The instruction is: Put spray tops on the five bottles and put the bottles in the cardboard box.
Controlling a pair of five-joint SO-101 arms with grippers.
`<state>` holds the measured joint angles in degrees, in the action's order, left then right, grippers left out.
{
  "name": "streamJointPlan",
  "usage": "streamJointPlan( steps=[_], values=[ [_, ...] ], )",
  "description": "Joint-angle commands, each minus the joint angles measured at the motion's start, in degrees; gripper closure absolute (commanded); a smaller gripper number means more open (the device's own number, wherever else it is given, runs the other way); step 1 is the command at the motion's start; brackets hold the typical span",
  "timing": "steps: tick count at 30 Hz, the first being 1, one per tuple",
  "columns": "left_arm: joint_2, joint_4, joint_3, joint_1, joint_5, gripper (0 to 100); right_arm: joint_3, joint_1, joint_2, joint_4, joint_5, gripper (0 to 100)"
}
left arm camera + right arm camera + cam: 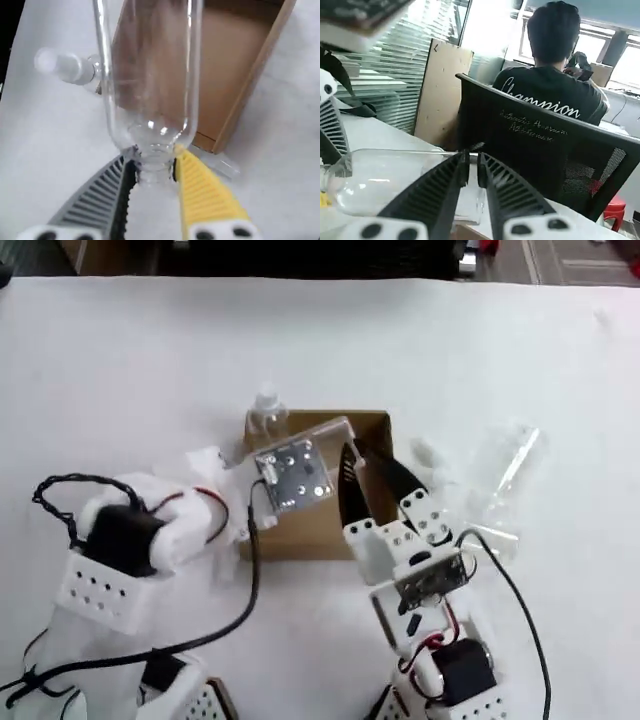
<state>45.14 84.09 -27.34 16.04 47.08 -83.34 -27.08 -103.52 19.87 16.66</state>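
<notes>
A clear bottle (150, 75) with no spray top is held by its neck in my left gripper (152, 170), which is shut on it with its grey and yellow fingers. The bottle hangs over the edge of the open cardboard box (240, 75). In the high view it lies across the back of the cardboard box (320, 520), under the left wrist. My right gripper (473, 162) has its black fingers shut with nothing between them, right beside the bottle (395, 175). From above, the right gripper (350, 452) is over the box's right side. A second bottle (267, 415) stands behind the box.
Crumpled clear plastic bags (500, 465) lie to the right of the box. A small clear piece (222, 166) rests on the table by the box wall. The white table (120, 360) is bare at the far left and back.
</notes>
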Motion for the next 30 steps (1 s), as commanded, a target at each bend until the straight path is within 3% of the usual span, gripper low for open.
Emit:
streamJointPlan(
  steps=[1, 6, 11, 21, 27, 30],
  values=[
    [1.19, -1.32, 0.44, 3.74, -0.97, 98, 3.69, -1.01, 0.22, 0.75, 0.70, 98.3],
    [1.36, -1.67, 1.05, 4.00, -4.22, 98, 0.97, -1.01, 0.75, 0.31, 0.88, 98.2],
    [1.71, -3.60, 1.05, 4.09, -5.36, 98, -3.52, -1.45, 0.66, -3.91, 7.12, 98.2],
    [1.71, -4.13, 7.56, 4.70, -11.69, 98, -4.48, -1.54, 0.92, -4.00, 7.30, 98.2],
    [1.19, -2.37, 8.35, 10.77, -11.43, 98, 3.43, -1.63, 6.46, -0.13, 6.86, 98.2],
    [1.19, -2.37, 8.26, 9.10, -11.43, 98, 11.08, 1.19, 5.67, 6.73, 1.41, 98.2]
  ],
)
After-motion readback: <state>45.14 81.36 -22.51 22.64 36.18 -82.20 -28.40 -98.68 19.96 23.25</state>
